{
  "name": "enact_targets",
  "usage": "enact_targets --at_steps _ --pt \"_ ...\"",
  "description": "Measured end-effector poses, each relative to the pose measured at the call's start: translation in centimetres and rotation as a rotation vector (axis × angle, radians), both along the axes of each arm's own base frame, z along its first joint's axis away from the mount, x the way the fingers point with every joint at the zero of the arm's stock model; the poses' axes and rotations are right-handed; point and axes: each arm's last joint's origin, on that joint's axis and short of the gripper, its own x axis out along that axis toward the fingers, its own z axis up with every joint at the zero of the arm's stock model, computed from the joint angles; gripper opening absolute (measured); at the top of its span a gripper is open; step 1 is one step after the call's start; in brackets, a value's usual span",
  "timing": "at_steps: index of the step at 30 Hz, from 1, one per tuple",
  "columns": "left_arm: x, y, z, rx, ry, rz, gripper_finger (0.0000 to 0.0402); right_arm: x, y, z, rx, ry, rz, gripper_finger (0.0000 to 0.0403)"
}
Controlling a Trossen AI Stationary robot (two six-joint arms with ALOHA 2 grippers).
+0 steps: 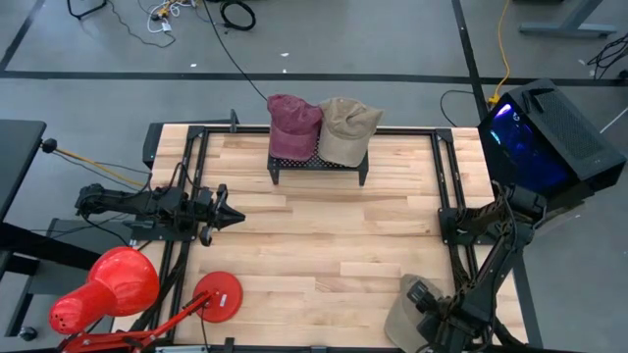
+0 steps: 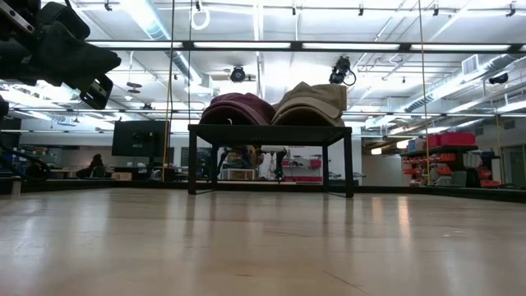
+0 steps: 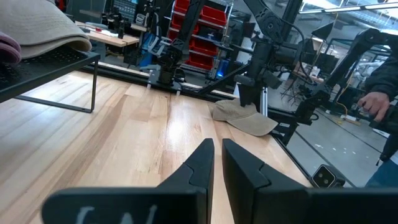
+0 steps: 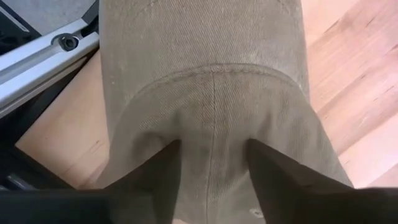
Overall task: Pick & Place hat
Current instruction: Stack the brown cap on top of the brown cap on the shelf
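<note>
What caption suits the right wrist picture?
Right gripper straddling the crown of a khaki cap lying on the wooden table, fingers open around the fabric.

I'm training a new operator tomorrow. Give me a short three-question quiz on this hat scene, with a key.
1. True or false: two hats sit on the black rack, a maroon hat beside a tan hat.
2. Which end effector is down on the loose khaki hat at the table's near right corner?
A. left end effector
B. right end effector
3. Fill in: the left end effector's fingers stand almost ____, holding nothing.

Key
1. True
2. B; its fingers straddle the hat's crown, and they have not clamped yet.
3. shut
</note>
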Motion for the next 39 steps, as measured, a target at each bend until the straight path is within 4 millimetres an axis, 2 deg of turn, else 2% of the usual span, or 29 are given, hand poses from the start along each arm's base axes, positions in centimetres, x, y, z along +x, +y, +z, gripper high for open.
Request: enact_targets --at_steps 10,16,23,31,39 --pt "0.0 0.0 0.0 0.0 0.0 0.0 0.0039 -0.1 0.0 0.0 0.015 0.032 -0.011 0.0061" --pt "0.0 0.0 0.0 0.0 0.0 0.0 0.0039 -0.2 0.1 0.0 0.028 0.06 -0.01 0.001" --pt "0.0 0.0 0.0 0.0 0.0 0.0 0.0039 -0.1 -0.3 0.4 0.01 0.113 -0.005 0.0004" --pt "0.0 0.0 0.0 0.0 0.0 0.0 0.0039 0.6 -0.9 3.4 -0.114 0.114 0.085 0.0001" --pt "0.0 0.0 0.0 0.0 0.0 0.0 0.0039 2.3 -1.6 6.3 -0.178 0.048 0.147 0.0001"
